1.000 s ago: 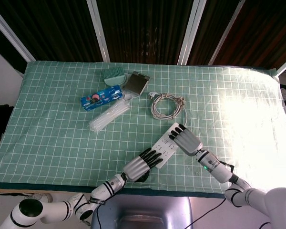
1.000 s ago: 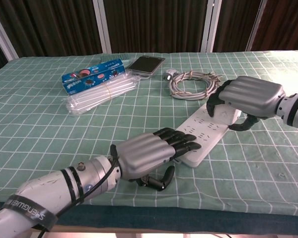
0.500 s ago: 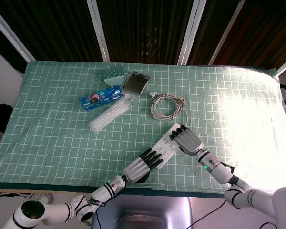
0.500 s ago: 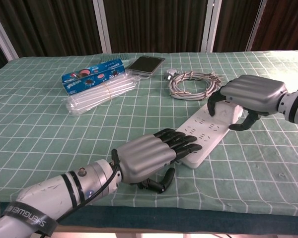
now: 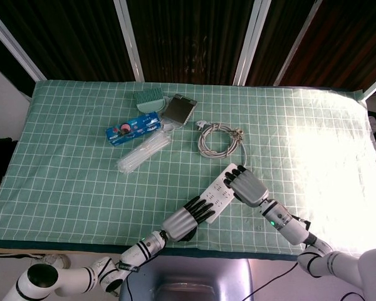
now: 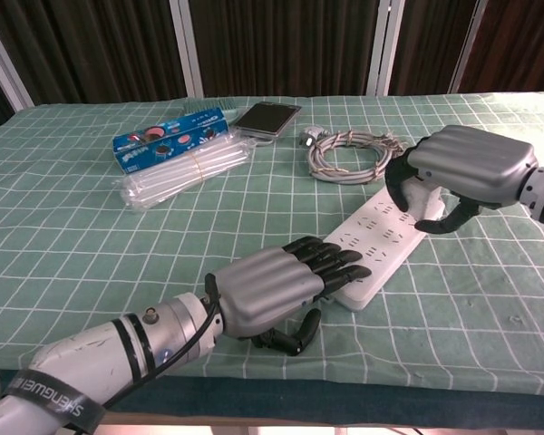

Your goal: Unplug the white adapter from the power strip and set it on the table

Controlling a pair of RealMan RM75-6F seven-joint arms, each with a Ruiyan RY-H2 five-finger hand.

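The white power strip (image 5: 217, 192) (image 6: 379, 243) lies slanted near the table's front edge. My left hand (image 5: 187, 219) (image 6: 274, 288) presses flat on its near end, fingers stretched along it. Over the strip's far end, my right hand (image 5: 247, 186) (image 6: 467, 168) grips the white adapter (image 6: 425, 197) between thumb and curled fingers. The adapter sits just above the strip's top face; whether its pins are still in the socket is hidden by the hand. In the head view the hand covers the adapter.
The strip's coiled grey cable (image 5: 219, 138) (image 6: 349, 148) lies just behind it. Further back left are a phone (image 5: 180, 108) (image 6: 267, 118), a blue cookie box (image 5: 133, 128) (image 6: 168, 138), a clear pack of straws (image 5: 144, 152) (image 6: 186, 172) and a green brush (image 5: 150, 98).
My right hand has risen slightly and drifted to the right with the adapter, uncovering more of the strip's far end. My left hand stays pressed on the near end.
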